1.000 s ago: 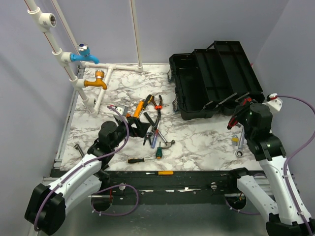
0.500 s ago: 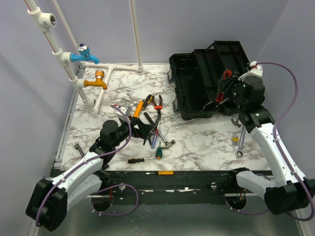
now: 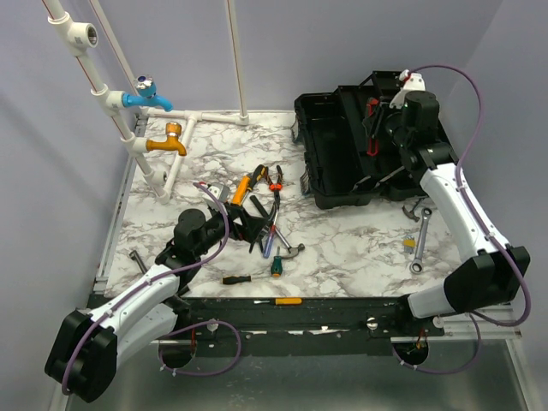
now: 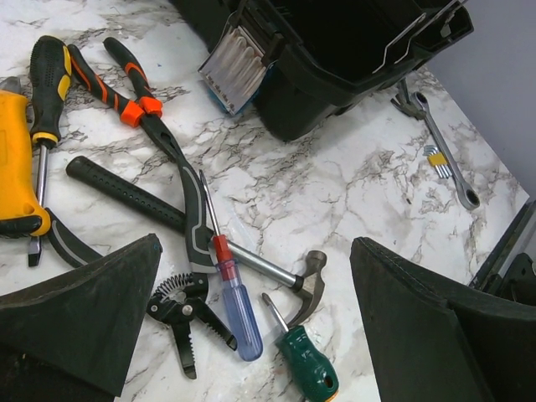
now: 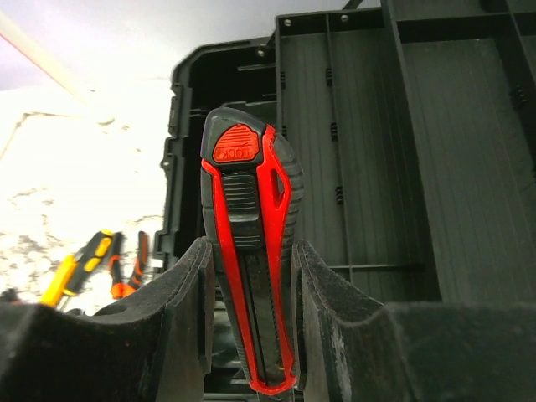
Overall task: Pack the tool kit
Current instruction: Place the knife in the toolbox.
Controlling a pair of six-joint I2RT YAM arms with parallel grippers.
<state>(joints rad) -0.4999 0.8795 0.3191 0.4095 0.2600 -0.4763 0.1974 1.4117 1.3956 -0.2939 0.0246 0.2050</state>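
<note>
**Top external view.** The toolbox point(image 3: 334, 195) of the tool kit stands open at the far right of the table point(image 3: 360, 248). The right pincer point(image 3: 373, 128) hovers over its trays, partly closed on one red-black utility knife point(image 3: 371, 141). The left pincer point(image 3: 248, 226), spread wide and holding nothing, hangs over the loose tools left of centre. One wrench and one hammer lie near right, and two taps point(image 3: 147, 94) stand far left.

**Left wrist view.** Between the wide-apart fingers point(image 4: 84, 310) lie one hammer point(image 4: 306, 280) and three screwdrivers: blue-handled point(image 4: 237, 310), green-handled point(image 4: 307, 367) and black-and-yellow point(image 4: 46, 79). One pair of orange-gripped pliers point(image 4: 126, 79) lies at the far left. The count of the remaining black pliers-like tools is unclear.

**Right wrist view.** The knife point(image 5: 243, 155) stands upright, clamped between both pads point(image 5: 188, 285) above an empty tray point(image 5: 452, 167).

Step in hand, as judged: delivering the knife. The next move calls for lowering it into a tray, then opening the jaws. Nearly all of the tools are not yet packed.
</note>
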